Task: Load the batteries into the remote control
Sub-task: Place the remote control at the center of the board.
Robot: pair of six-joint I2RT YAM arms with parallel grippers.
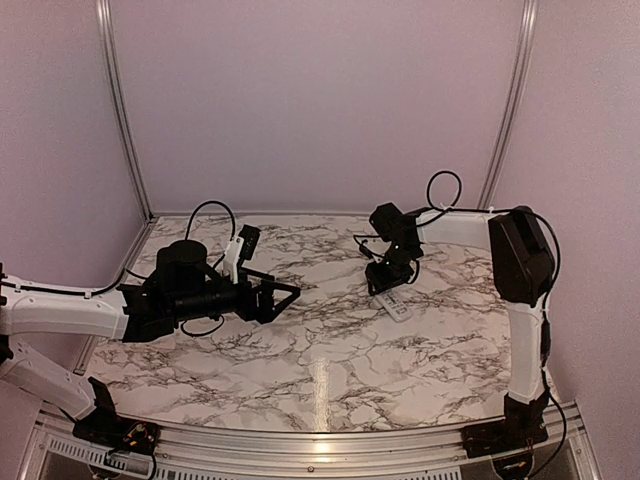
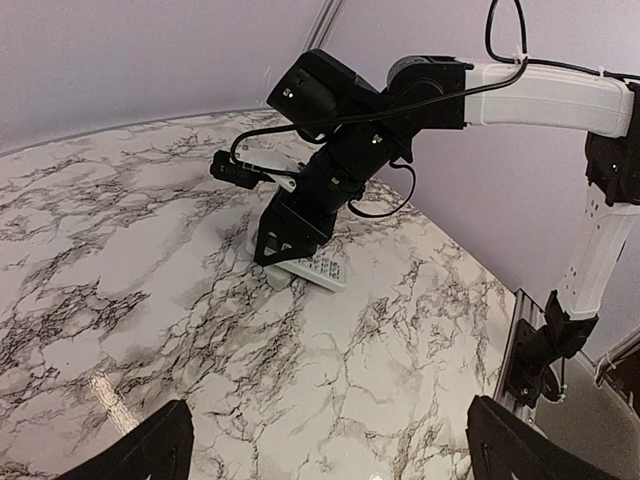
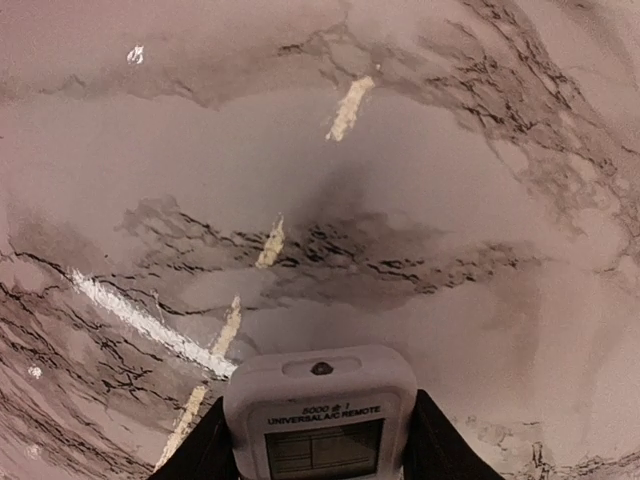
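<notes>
Trouble ahead, as far as we can tell. The right gripper (image 2: 285, 250) is clamped across the sides of the remote control (image 3: 320, 415) near its screen end, and the remote sits low on the marble table (image 1: 330, 370), over on the right side. We can't tell if it's resting on the table or just off it. Its screen faces up, so we reckon the battery slot is underneath and it'll need a flip. With such a short pinch on smooth plastic, the remote could swivel or pop out mid-turn, and the long free end could clip the table.

The left gripper (image 1: 290, 297) has its jaws spread wide, holding nothing, well apart from the remote. We can't spot the batteries in any view. They're small and round, so a sloppy pick could send one rolling off.
</notes>
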